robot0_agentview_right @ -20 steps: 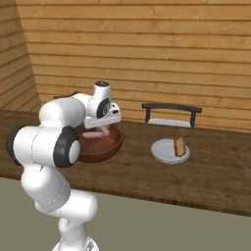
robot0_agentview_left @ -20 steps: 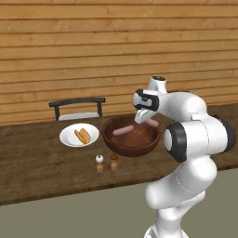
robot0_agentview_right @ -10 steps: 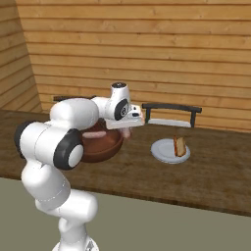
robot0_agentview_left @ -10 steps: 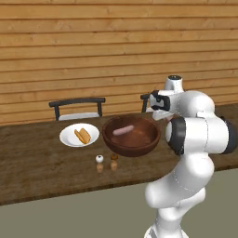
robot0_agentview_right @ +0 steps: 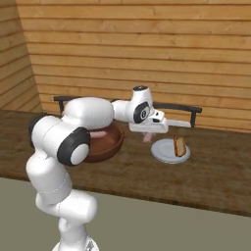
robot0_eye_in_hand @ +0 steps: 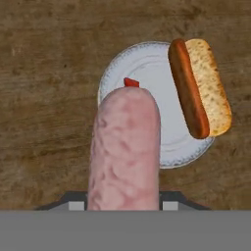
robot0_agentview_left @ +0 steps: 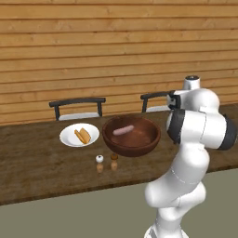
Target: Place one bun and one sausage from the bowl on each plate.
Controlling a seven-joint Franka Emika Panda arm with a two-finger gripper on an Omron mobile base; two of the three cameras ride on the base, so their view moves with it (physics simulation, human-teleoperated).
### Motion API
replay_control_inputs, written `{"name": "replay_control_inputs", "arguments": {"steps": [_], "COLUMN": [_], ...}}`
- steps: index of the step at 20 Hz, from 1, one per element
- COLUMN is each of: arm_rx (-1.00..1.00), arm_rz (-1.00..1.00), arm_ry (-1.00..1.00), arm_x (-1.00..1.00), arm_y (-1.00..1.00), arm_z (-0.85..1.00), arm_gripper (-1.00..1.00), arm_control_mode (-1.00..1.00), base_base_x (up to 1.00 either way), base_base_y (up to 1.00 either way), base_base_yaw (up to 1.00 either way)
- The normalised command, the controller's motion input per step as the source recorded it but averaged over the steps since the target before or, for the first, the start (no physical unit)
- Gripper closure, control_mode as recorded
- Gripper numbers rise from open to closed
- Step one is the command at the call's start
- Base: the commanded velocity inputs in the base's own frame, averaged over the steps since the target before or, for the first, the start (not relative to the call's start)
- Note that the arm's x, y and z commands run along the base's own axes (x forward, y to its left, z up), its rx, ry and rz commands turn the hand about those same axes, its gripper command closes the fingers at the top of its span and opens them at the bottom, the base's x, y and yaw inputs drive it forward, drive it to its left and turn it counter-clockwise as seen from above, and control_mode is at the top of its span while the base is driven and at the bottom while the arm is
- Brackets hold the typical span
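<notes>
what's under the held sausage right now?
A white plate with a bun on its edge. The pink sausage covers part of the plate.

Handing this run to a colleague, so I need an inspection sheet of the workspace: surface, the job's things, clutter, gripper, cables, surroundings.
Surface: dark wooden counter, nothing spilled that I can see.
Job's things: wooden bowl with one pale sausage left in it; left plate with a bun; right plate with a bun lying across its rim.
Clutter: two small shakers in front of the bowl.
Gripper: gripper shut on a pale sausage, above the right plate.
Cables: nothing seen.
Surroundings: wood-plank wall; two dark chairs behind the counter.
</notes>
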Motion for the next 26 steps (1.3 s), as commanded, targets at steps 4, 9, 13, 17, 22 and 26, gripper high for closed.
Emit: {"name": "replay_control_inputs", "arguments": {"steps": [4,9,13,17,22,26], "arm_rx": [0.18,0.06,0.0,-0.04,-0.07,-0.01], "arm_rz": [-0.07,0.0,0.0,0.0,0.0,0.0], "arm_ry": [0.0,0.0,0.01,0.0,0.0,-0.01], "arm_x": [0.0,0.26,0.48,0.17,0.41,0.15], "arm_y": [-0.79,-0.39,0.01,0.13,0.09,-0.26], "arm_z": [-0.04,-0.26,-0.43,-0.04,-0.36,-0.5], "arm_gripper": [1.0,1.0,1.0,1.0,1.0,1.0], "arm_control_mode": [-1.0,-1.0,-1.0,-1.0,-1.0,-1.0], "base_base_x": [0.0,0.0,0.0,0.0,0.0,0.0], "base_base_y": [0.0,0.0,0.0,0.0,0.0,0.0], "base_base_yaw": [0.0,0.0,0.0,0.0,0.0,0.0]}}
